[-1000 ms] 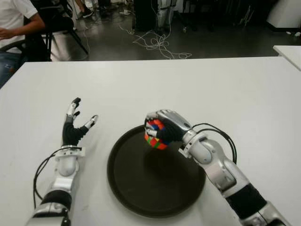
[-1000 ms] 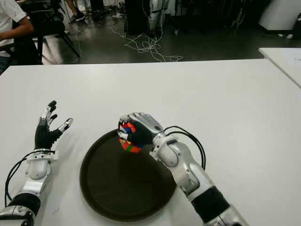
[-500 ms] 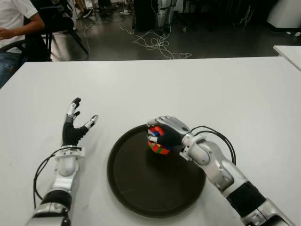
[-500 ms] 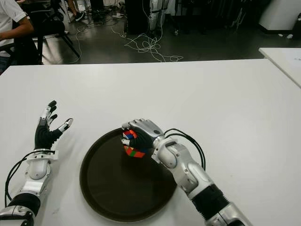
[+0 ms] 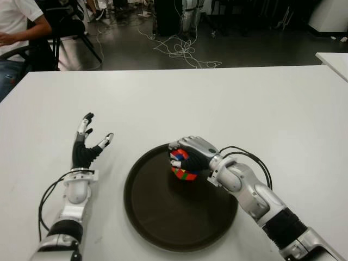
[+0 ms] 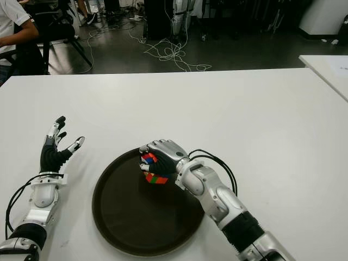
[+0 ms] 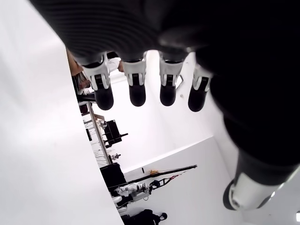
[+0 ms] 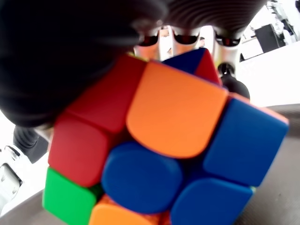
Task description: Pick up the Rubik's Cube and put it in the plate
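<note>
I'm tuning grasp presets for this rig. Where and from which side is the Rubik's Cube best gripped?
Grip the Rubik's Cube across two opposite flat faces, coming from above. The right hand does just that over the plate: palm on top, fingers curled down its sides. The parallel faces suit a wrap, and a top approach probably clears the plate's raised rim. The left hand shows open, left of the plate.

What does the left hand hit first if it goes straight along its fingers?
Nothing, as far as the eye views show: the left hand points its open fingers away over bare table, well left of the plate.
</note>
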You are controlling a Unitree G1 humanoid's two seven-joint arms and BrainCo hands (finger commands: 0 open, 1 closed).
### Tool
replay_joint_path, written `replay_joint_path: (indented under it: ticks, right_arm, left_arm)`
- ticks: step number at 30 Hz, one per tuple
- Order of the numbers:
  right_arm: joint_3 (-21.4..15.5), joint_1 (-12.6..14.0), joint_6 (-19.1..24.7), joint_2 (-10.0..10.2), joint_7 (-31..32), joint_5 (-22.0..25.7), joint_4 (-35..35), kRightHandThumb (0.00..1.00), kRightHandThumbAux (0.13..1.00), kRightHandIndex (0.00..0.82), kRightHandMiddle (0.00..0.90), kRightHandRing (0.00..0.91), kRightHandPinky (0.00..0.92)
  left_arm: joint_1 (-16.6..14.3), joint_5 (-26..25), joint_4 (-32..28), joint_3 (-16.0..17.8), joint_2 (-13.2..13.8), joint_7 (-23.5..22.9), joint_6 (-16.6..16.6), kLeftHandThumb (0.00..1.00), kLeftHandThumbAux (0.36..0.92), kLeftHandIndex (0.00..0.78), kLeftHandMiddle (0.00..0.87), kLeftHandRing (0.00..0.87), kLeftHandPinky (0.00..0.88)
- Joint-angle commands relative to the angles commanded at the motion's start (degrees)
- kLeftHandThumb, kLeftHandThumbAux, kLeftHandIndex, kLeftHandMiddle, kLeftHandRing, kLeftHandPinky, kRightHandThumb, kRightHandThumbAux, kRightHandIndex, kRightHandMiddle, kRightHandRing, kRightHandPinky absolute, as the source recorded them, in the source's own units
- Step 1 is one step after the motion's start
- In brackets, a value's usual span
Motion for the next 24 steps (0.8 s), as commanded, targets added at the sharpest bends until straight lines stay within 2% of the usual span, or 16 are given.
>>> replay_joint_path:
  ticks: [6,15,24]
  right_arm:
    - [0.0,0.6,-0.8,0.3,0.3,0.7,0.2,0.705,0.718,0.435,0.768,0.760,0.716]
    - [1.0,0.9,1.0,0.4,1.7,-0.8,-1.3,0.710,0.719,0.439,0.792,0.800,0.785]
    - [1.4,2.2,4.5,0.1,3.9,-2.0,-5.9,0.710,0.719,0.439,0.796,0.793,0.771]
  left_arm:
    - [0.1,-0.2,-0.4,0.1,-0.2,0.2,-0.1,0.456,0.703,0.038,0.068,0.036,0.006]
    - [0.2,0.2,-0.9,0.0,-0.4,0.7,0.1,0.448,0.702,0.025,0.051,0.021,0.001]
    - [0.3,0.7,-0.9,-0.1,-0.3,1.4,0.2,0.438,0.710,0.032,0.056,0.018,0.000]
